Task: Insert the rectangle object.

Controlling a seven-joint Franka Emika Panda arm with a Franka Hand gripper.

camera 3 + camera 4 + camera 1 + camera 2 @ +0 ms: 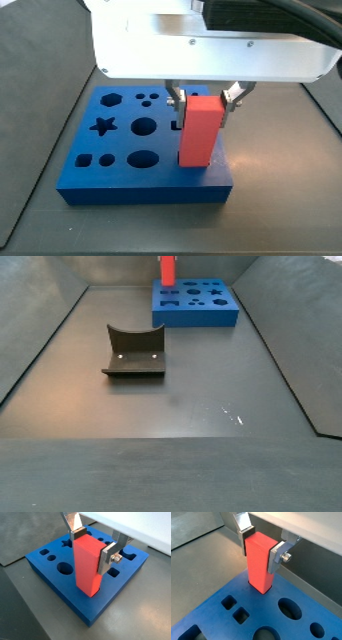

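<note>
The gripper [93,546] clenches the top of the red rectangle object [88,567], silver fingers [275,558] pressed against opposite faces. The block hangs upright over the blue board [114,175], its lower end close above the board's surface toward 3 o'clock in a side view. In a side view, the fixture [134,352] stands well apart from the board, toward 7 o'clock.

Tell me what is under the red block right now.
The tool holds the red block upright over the blue board. In both wrist views the dark edge of a hole shows around its lower end.
</note>
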